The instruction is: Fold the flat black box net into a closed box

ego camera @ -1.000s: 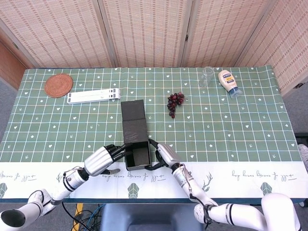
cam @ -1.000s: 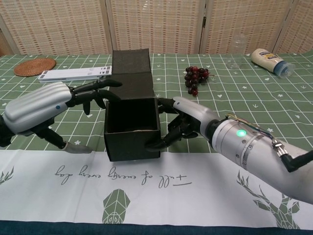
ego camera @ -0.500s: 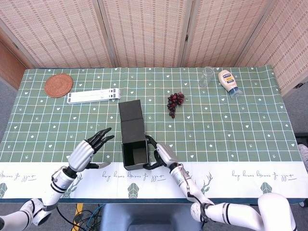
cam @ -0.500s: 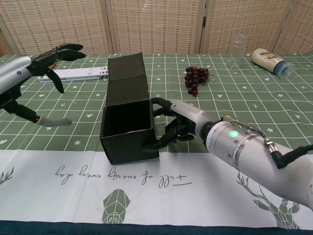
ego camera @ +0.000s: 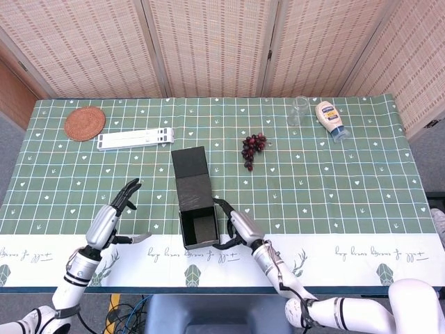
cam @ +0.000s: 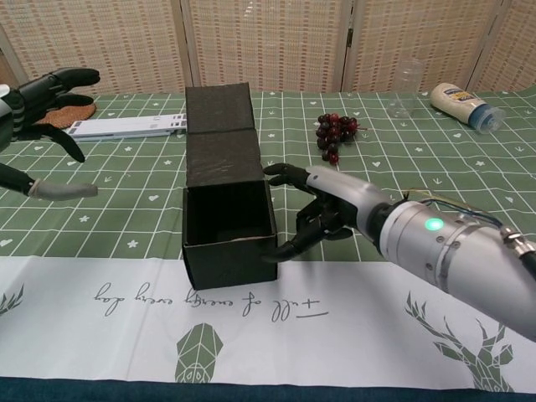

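Head view shows the box (ego camera: 194, 198) near the table's (ego camera: 348, 181) front edge, at the middle, its open cavity toward the robot and its lid flap lying flat behind it, pointing at the far side. Compared with half a second ago it sits squarer to the table edge. In the chest view the box (cam: 224, 201) stands upright on its base, with the flap stretched back from its top rear edge.

The right hand (cam: 322, 209) is at the box's right wall, fingers (cam: 280, 173) curled along the upper corner and the thumb low at the front corner; it has loosened from the earlier tighter wrap, and I cannot tell whether it truly grips. The left hand (ego camera: 111, 219) has drawn further left and back, well apart from the box, fingers spread, holding nothing.

Beyond lie grapes (ego camera: 253, 147), a white stand (ego camera: 135, 138), a woven coaster (ego camera: 85, 122), a glass (ego camera: 300, 110) and a mayonnaise bottle (ego camera: 329, 120).
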